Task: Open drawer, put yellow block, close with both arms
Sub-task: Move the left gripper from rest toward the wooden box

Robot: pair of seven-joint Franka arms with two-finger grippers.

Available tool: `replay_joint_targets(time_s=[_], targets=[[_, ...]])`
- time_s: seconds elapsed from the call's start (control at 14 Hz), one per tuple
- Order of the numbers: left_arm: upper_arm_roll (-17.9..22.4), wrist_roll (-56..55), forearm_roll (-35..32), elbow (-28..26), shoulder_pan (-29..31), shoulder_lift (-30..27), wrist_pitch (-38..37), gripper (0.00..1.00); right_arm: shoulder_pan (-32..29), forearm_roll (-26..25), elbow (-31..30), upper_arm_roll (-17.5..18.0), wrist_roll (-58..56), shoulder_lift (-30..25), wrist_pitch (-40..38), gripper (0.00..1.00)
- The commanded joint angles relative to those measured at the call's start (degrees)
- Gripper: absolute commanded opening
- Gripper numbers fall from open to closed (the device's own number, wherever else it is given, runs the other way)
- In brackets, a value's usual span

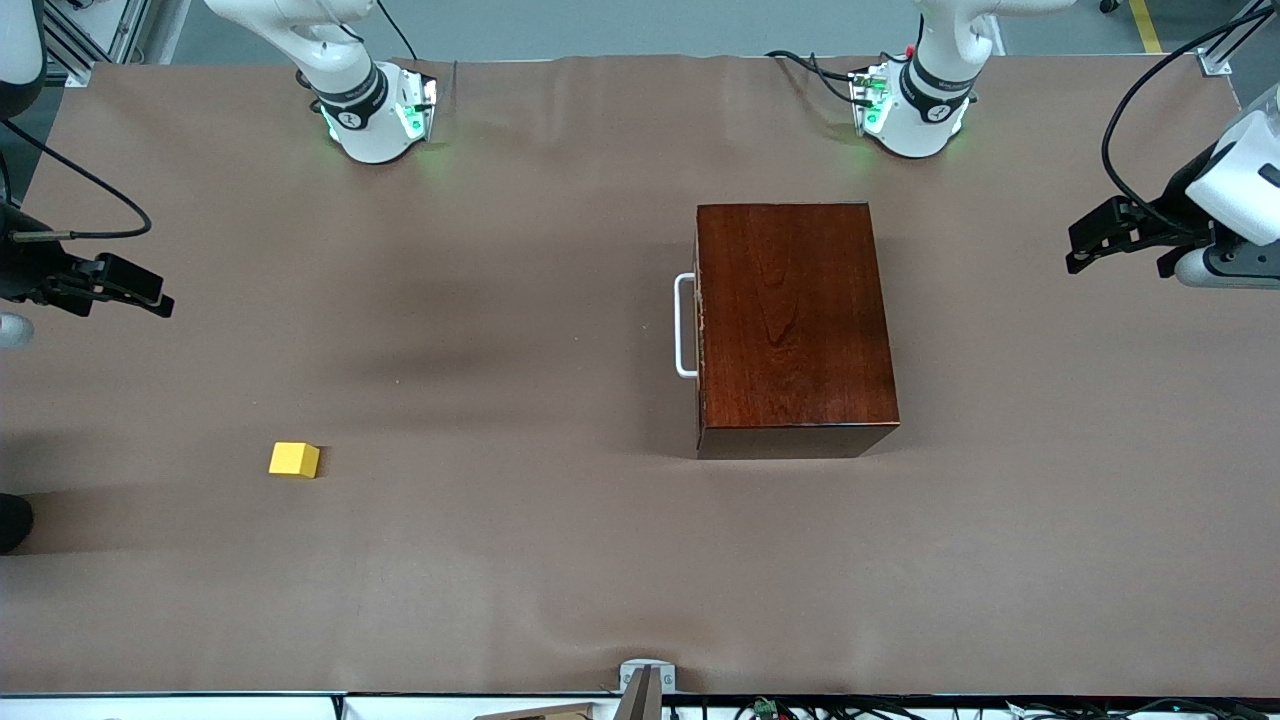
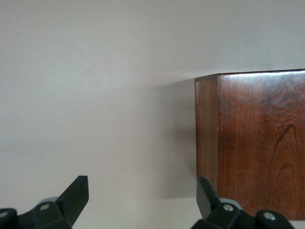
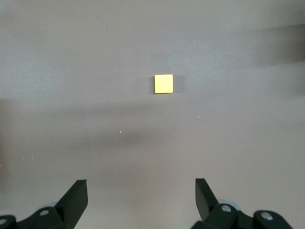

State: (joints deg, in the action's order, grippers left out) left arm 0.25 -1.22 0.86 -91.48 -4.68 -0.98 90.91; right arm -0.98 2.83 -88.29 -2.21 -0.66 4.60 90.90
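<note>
The dark reddish-brown wooden box [image 1: 790, 320] stands toward the left arm's end of the table. Its drawer is shut, and the white bar handle [image 1: 685, 325] faces the right arm's end. The yellow block [image 1: 294, 459] lies on the bare table toward the right arm's end, nearer to the front camera than the box. My right gripper [image 1: 160, 295] hangs open over the table edge at its own end; its wrist view shows the yellow block [image 3: 163, 84] well ahead of the open gripper [image 3: 141, 198]. My left gripper [image 1: 1075, 248] hangs open over the table beside the box; the left wrist view shows the box [image 2: 257, 143] by one finger [image 2: 205, 193].
The brown table cover [image 1: 560, 560] spreads wide between block and box. The two arm bases [image 1: 375, 115] [image 1: 915, 110] stand along the edge farthest from the front camera. A small metal bracket [image 1: 645, 680] sits at the table edge nearest that camera.
</note>
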Motion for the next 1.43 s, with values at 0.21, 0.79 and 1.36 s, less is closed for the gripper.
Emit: replay_joint_targets(time_s=[0.21, 0.79, 1.36], targets=[[0.10, -0.01, 0.28, 0.60, -0.06, 0.27, -0.30, 1.00, 0.27, -0.98, 0.40, -0.07, 0.75, -0.21, -0.29, 1.00], [0.10, -0.10, 0.28, 0.60, -0.41, 0.27, -0.12, 1.00, 0.27, -0.98, 0.40, -0.07, 0.75, -0.21, -0.29, 1.00], [-5.34, -7.56, 0.28, 4.55, -1.12, 1.94, -0.47, 1.00, 0.27, -0.98, 0.40, -0.07, 0.75, -0.21, -0.29, 1.00]])
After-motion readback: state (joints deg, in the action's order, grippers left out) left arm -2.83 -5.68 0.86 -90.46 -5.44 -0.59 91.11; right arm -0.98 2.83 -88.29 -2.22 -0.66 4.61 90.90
